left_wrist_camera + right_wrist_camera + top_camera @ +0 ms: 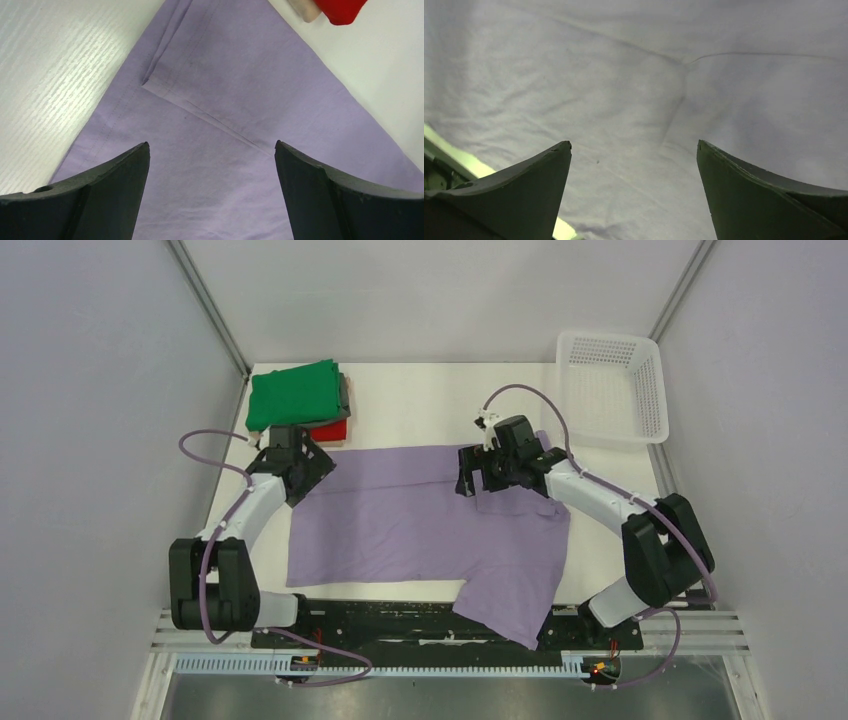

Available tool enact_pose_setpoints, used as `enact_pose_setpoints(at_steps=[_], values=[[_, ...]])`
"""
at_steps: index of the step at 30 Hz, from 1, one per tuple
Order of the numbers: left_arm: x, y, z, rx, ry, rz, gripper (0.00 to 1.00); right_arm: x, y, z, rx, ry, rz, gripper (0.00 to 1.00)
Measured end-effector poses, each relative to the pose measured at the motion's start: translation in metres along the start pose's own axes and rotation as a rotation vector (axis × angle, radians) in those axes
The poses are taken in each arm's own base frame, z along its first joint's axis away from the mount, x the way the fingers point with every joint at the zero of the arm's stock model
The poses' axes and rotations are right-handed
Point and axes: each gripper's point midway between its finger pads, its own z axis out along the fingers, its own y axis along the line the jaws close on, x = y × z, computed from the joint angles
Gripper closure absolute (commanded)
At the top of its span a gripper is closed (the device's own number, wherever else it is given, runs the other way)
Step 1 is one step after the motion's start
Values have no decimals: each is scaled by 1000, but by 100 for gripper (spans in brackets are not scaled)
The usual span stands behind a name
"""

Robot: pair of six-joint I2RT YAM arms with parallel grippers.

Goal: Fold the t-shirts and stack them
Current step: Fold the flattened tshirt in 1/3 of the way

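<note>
Left hand (211, 145), right hand (634, 143) gaping empty over the lavender shirt (400, 530); its overhanging corner could drag it off the counter (430, 400).

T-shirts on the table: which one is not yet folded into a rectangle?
The lavender t-shirt, spread wide in the middle between the arms. The green t-shirt, grey t-shirt and red t-shirt lie folded, stacked at the far left.

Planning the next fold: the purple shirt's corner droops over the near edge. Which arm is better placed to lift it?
Likely right: the drooping corner lies on the right arm's side, jaws open over the shirt; the left arm sits far-left.
</note>
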Motion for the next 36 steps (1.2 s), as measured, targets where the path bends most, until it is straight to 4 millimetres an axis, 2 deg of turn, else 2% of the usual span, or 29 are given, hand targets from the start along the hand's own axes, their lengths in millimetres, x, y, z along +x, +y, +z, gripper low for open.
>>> enact_pose_setpoints(at_steps=[3,7,9,15,17,21,28,32,36], values=[[5,-7,1,35,29,3,0,-16,-18,-10,49,-62,18,2],[16,-13,13,55,88,15,0,-28,-58,-12,144,-114,67,2],[22,-12,22,46,117,24,0,-26,-77,-7,193,-110,88,2],[35,-9,50,-2,183,38,0,-3,-112,21,269,-37,124,2],[29,-17,55,4,182,36,0,0,-119,26,287,-29,130,2],[14,-29,70,9,172,27,0,-8,-125,29,294,-61,129,2],[-3,-45,86,11,162,21,0,-29,-138,40,305,-99,117,2],[-5,-46,87,1,160,22,0,-40,-144,42,312,-116,110,2],[-6,-41,85,-18,157,24,0,-40,-146,39,315,-120,89,2]])
